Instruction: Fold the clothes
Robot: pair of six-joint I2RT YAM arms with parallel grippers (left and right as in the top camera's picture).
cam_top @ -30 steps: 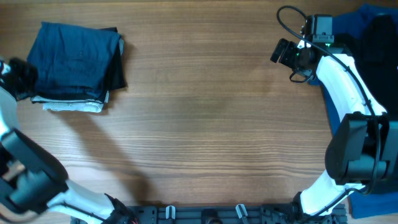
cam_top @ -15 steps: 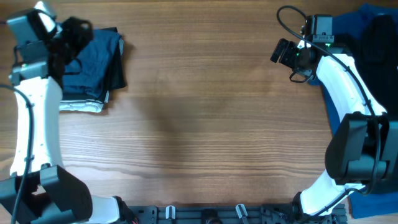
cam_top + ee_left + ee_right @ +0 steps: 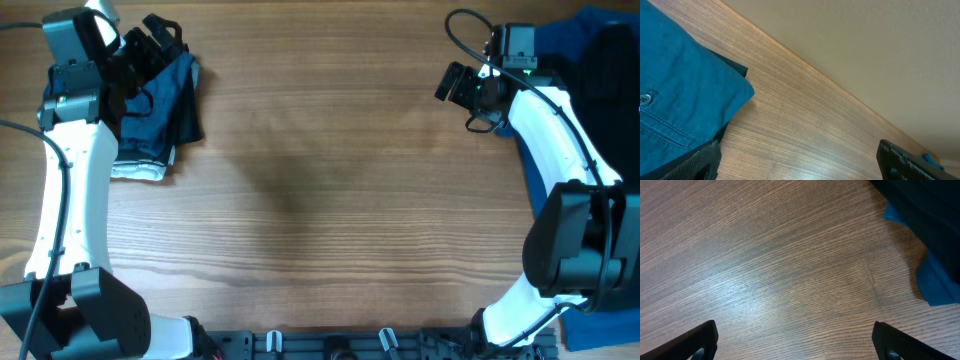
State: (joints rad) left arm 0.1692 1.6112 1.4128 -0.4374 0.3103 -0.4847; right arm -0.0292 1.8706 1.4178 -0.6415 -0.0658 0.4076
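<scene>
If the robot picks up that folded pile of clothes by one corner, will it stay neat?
Probably not. The folded pile is soft cloth, so it would likely flop open. Its blue, dark and white layers just lie loose, so a push might slide the top ones off. It shouldn't roll.

Wooden worktop (image 3: 320, 200), light brown, grain running lengthwise. Plain beige wall (image 3: 865, 40) beyond worktop's far edge. Black rail (image 3: 330, 345) with clips along worktop's near edge.
</scene>
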